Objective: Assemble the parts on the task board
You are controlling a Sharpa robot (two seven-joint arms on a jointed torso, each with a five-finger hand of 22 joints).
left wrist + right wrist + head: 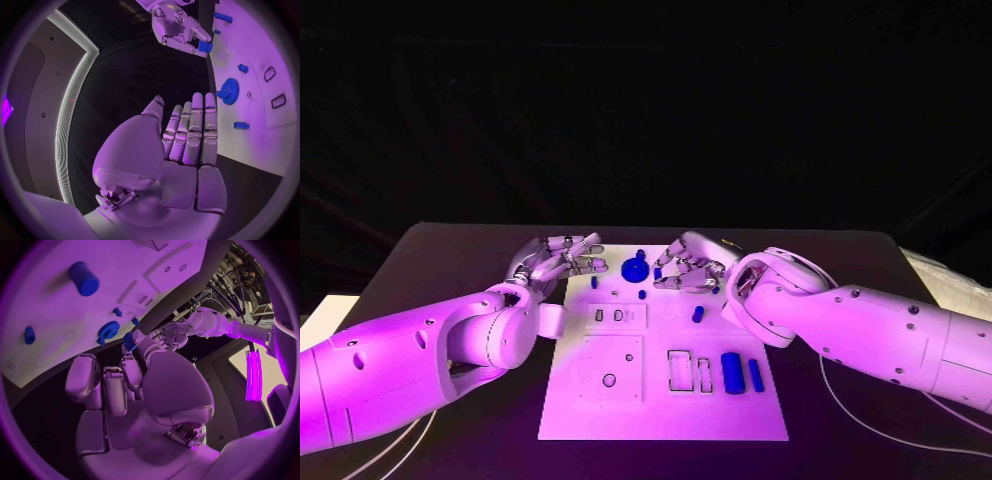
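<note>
Black tabletop (473, 250) runs out under a dark backdrop, and the white task board (661, 410) lies flat in the middle of it. Both white arms reach in to the board's far end. Over the far left corner the left hand (560, 258) hovers with its fingers (195, 130) straight, side by side and holding nothing. At the far edge toward the right, the right hand (692, 262) has its fingers curled down, pinching a small blue part (204, 47) at their tips. Between the two hands a blue gear (635, 271) sits on the board, with small blue pegs (596, 283) near it. Closer to the robot, a thick blue cylinder (731, 372) and a thinner blue rod (756, 375) lie side by side at the right, just beside rectangular slots (681, 369).
</note>
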